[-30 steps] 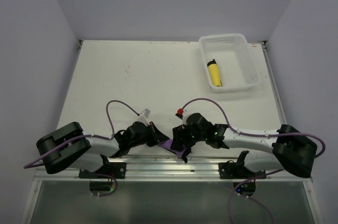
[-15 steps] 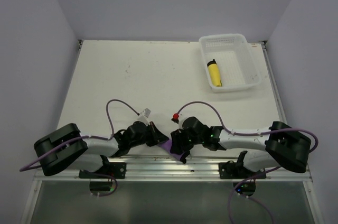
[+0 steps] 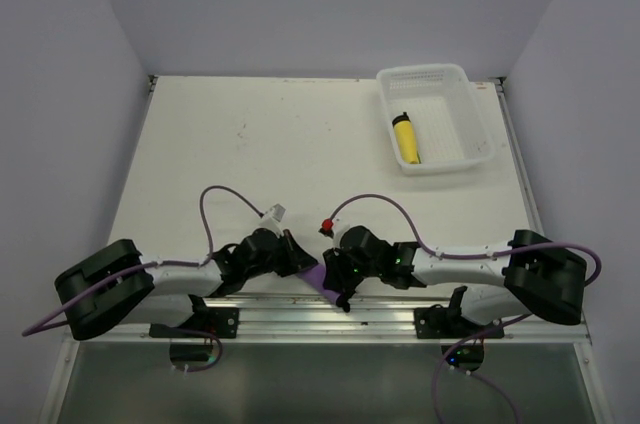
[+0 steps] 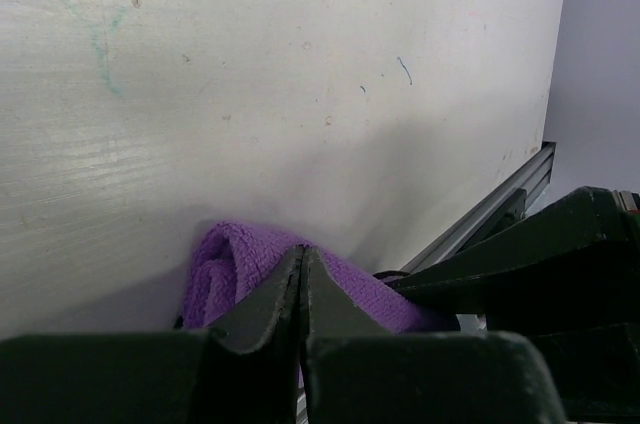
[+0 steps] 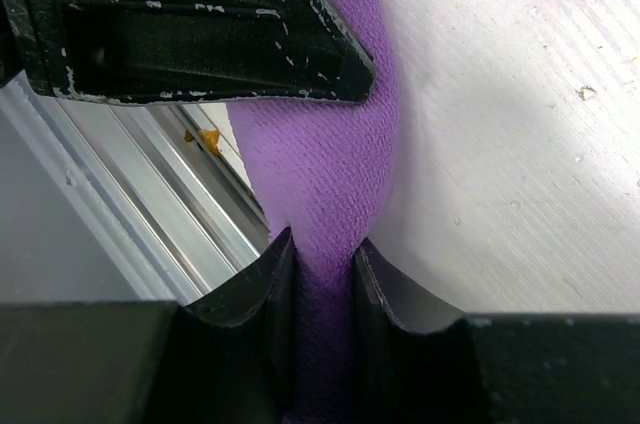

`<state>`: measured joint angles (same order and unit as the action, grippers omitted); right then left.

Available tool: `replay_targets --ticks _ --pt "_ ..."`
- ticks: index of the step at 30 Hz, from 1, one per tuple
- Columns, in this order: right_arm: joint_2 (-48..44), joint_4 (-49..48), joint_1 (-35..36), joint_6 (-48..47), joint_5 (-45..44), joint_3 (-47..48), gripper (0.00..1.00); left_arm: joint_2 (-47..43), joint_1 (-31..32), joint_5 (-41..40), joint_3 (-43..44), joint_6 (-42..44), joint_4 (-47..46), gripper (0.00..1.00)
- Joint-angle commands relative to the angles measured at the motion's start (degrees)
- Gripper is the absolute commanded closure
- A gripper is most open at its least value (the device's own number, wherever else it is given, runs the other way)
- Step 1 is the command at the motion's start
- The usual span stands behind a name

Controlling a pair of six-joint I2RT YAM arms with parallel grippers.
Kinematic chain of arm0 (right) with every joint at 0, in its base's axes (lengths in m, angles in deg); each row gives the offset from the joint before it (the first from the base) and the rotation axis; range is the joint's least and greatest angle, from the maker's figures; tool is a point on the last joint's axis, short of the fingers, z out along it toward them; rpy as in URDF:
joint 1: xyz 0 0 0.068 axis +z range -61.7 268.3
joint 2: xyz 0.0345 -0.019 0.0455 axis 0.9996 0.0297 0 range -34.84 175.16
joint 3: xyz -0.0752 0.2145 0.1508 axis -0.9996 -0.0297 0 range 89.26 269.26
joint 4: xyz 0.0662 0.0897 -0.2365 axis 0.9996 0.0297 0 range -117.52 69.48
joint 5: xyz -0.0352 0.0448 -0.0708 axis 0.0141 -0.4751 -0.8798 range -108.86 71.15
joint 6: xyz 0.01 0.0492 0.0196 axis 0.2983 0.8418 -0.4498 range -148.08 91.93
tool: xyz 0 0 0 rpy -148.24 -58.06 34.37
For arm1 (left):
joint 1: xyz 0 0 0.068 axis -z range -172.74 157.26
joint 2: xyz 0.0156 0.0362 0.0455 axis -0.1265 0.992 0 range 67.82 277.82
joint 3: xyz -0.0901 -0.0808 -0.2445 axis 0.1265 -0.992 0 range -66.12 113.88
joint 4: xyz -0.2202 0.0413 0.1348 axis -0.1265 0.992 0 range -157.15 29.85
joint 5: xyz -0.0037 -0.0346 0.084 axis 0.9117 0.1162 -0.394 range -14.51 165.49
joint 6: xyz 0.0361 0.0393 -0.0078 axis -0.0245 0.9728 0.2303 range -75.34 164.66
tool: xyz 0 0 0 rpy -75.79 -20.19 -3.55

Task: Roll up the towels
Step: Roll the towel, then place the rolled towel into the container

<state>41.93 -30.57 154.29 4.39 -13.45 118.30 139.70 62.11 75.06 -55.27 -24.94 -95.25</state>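
Note:
The purple towel (image 3: 318, 276) lies bunched at the table's near edge between my two grippers, partly rolled on one side (image 4: 228, 266). My left gripper (image 3: 303, 266) has its jaws pressed together (image 4: 302, 252) on nothing, right by the cloth, and a purple sliver shows between them. From the other side, my right gripper (image 3: 336, 282) is shut on a pinched fold of the same towel (image 5: 320, 164), which fills the gap between its fingers (image 5: 322, 239). The yellow bottle (image 3: 406, 140) lies in the white basket (image 3: 422, 71) at the far right.
The aluminium rail (image 3: 330, 316) runs along the near table edge right beside the purple towel, also seen from the right wrist (image 5: 150, 194). Purple cables loop up from both wrists. The left gripper's finger (image 5: 200, 34) crosses close above the right gripper.
My right gripper has closed from wide open onto the purple towel. The left gripper stayed shut in place; its arm shifted slightly left.

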Motion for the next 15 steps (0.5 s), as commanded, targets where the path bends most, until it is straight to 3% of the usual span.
replay_targets --ticks 1,10,15 --pt "-0.7 2.9 0.8 -1.2 -0.4 1.7 0.83 -1.8 0.0 -4.7 1.8 3.6 6.4 0.96" --pt "-3.5 2.9 1.0 -0.5 -1.6 0.5 0.94 -12.2 -1.9 -12.6 10.0 10.7 21.6 0.89" --pt "-7.2 5.9 1.0 -0.6 -6.7 0.3 1.0 -17.5 -7.2 -12.1 11.7 13.6 27.7 0.89"
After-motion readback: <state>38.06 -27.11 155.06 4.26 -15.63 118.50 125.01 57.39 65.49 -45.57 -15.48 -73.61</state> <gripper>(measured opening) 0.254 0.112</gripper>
